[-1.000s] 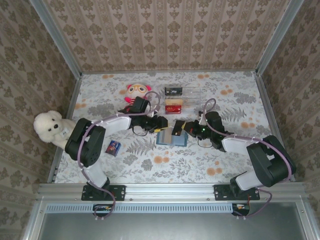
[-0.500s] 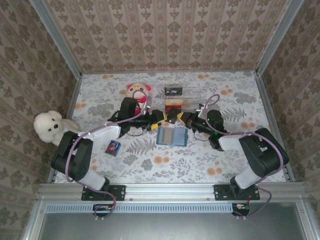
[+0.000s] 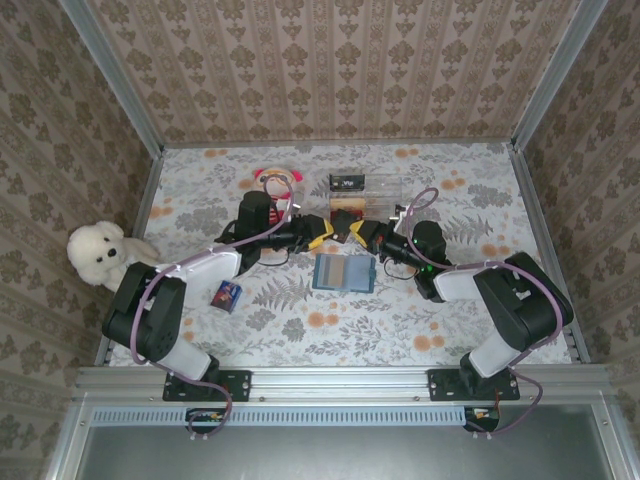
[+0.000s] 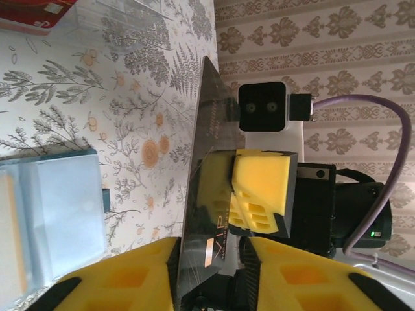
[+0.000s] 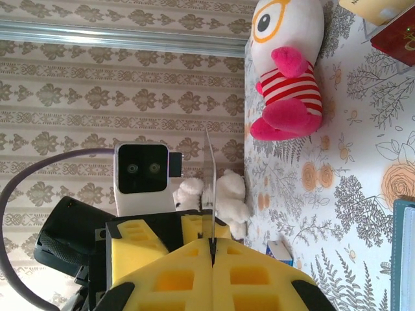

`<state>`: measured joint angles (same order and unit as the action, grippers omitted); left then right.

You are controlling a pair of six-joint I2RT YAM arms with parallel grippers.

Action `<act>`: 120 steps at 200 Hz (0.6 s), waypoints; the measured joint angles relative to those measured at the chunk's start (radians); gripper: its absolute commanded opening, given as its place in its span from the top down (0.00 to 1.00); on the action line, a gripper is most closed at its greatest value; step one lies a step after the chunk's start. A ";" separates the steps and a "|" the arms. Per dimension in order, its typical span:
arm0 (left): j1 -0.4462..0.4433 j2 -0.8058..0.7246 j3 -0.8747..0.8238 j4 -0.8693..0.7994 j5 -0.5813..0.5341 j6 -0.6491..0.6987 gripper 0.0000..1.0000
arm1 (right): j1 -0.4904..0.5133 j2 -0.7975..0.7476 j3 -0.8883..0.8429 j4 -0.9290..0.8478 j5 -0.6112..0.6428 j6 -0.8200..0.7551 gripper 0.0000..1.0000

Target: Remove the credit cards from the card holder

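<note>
One dark credit card (image 4: 206, 129) is seen edge-on, clamped between the closed fingers of the right end effector (image 5: 213, 249). Its lower edge is flanked by the fingers of the left end effector (image 4: 211, 253), which are set apart (a gap is left on one side). The card holder (image 3: 343, 271) is laid open on the surface (image 3: 480, 300), just in front of both end effectors.

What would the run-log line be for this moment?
right gripper: shut on credit card | left gripper: open around same card | card holder: lying open
</note>
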<state>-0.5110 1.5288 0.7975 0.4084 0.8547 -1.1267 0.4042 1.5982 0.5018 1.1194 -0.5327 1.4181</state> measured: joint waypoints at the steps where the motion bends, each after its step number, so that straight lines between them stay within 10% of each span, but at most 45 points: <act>1: 0.000 0.000 0.000 0.000 0.000 -0.002 0.72 | 0.000 0.000 0.000 0.000 0.000 0.000 1.00; 85: 0.002 0.002 0.000 0.027 0.014 0.007 1.00 | 0.000 0.000 0.002 0.003 -0.003 0.003 1.00; 120: 0.002 0.001 0.003 -0.041 0.011 0.089 1.00 | 0.001 -0.031 0.003 -0.093 -0.008 -0.032 0.67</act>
<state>-0.5087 1.5295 0.8001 0.3672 0.8654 -1.0378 0.4053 1.5677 0.5045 1.0264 -0.5407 1.3865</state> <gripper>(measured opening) 0.048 0.199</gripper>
